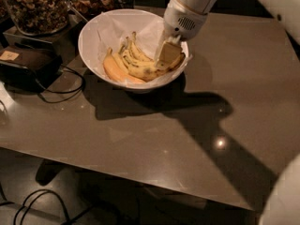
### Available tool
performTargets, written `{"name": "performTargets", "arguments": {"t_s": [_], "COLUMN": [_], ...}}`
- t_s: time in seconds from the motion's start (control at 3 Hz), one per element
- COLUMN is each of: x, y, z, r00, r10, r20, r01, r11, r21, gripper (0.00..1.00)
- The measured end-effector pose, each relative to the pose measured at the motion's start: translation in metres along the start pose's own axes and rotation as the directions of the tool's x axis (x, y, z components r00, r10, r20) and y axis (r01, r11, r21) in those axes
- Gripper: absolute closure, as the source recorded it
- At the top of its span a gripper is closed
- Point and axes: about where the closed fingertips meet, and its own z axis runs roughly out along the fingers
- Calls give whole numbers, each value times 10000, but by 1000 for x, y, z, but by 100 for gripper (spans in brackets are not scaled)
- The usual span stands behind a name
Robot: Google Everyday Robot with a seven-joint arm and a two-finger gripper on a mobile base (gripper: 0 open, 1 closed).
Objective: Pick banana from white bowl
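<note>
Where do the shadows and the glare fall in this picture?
Camera view: a dark shadow crosses the table from the white bowl toward lower right; a small glare spot shines along it; the gripper, over the bowl's right side, is brightly lit.
</note>
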Motion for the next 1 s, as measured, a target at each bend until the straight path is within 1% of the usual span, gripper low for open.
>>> {"name": "performTargets", "arguments": {"t_s": [0.33,0.67,1.0], "x": [-4,-7,-8], "y": [14,23,28], "z": [-27,-43,-51], "r00": [9983,9959,9942], "r10": [-370,-569,-664], "r20": [444,705,841], "r01": [349,516,590], "r11": [9982,9959,9944], "r21": [478,747,880], "gripper": [100,100,100]}}
